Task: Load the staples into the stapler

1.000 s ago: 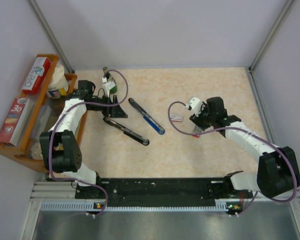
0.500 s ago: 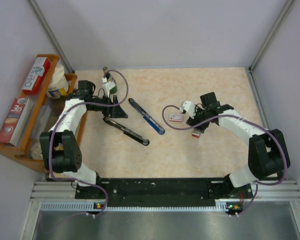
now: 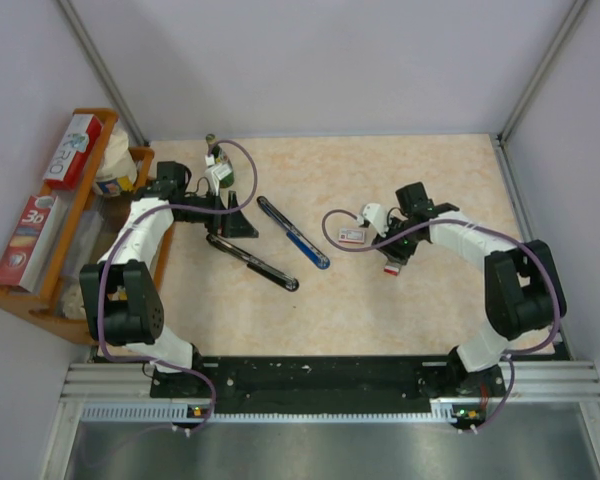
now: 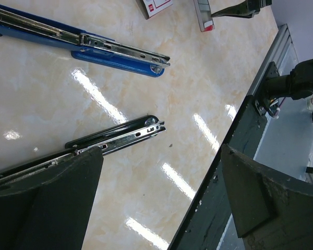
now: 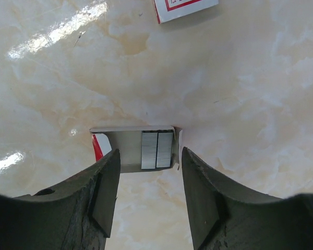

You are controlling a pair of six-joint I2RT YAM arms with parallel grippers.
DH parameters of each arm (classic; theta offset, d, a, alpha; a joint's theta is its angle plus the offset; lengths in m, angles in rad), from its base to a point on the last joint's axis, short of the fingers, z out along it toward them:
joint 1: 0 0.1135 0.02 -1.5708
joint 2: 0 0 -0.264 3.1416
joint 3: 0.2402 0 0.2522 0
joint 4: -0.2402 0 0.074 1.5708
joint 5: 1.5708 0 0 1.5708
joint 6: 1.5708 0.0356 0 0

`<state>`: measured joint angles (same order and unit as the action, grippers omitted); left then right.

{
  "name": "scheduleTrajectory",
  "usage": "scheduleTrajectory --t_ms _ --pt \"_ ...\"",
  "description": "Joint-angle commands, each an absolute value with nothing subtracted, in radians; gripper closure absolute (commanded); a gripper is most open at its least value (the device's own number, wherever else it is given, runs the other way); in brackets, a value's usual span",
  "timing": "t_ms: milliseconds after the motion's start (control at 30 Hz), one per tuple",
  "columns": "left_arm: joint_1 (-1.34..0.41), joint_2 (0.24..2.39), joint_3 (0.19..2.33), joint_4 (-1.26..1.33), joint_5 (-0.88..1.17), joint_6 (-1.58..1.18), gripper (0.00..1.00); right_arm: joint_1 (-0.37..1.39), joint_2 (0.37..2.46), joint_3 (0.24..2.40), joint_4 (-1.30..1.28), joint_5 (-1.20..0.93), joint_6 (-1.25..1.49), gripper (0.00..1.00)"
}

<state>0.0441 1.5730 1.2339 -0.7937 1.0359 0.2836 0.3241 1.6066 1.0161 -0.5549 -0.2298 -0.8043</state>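
Observation:
Two staplers lie opened out on the table: a blue one (image 3: 293,232) (image 4: 94,44) and a black one (image 3: 252,262) (image 4: 115,136), each with its metal rail showing. The white staples box with a red label (image 3: 352,236) (image 5: 185,8) lies right of them. The small grey and red inner tray (image 3: 391,268) (image 5: 120,151) lies open on the table with two staple strips (image 5: 157,149) in it. My right gripper (image 3: 395,255) (image 5: 148,192) is open, one finger on each side of the tray's near edge. My left gripper (image 3: 242,222) (image 4: 161,203) is open and empty above the black stapler's rear end.
A wooden rack (image 3: 50,290) with boxes and a tub stands along the left edge. A small green and white item (image 3: 218,172) stands at the back left. The black base rail (image 3: 310,375) (image 4: 235,151) runs along the near edge. Grey walls close in the table.
My right wrist has swung left and the arm has folded in, bringing the open gripper over the inner tray. The tray, box, staplers and left arm have not moved.

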Motion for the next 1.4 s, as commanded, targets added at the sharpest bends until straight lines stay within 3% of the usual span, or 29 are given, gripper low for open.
scheduleTrajectory --t_ms 0,767,967,1367 --pt "0.040 1.545 1.229 -0.781 1.071 0.302 0.01 0.308 1.629 1.058 -0.551 -0.244 -0.819 0.52" --pt "0.040 1.546 1.229 -0.784 1.083 0.313 0.01 0.298 1.681 1.039 -0.488 -0.198 -0.787 0.56" --pt "0.041 1.540 1.227 -0.782 1.086 0.313 0.01 0.296 1.671 1.031 -0.489 -0.204 -0.785 0.64" --pt "0.041 1.543 1.227 -0.782 1.098 0.319 0.01 0.287 1.664 1.019 -0.489 -0.187 -0.784 0.58"
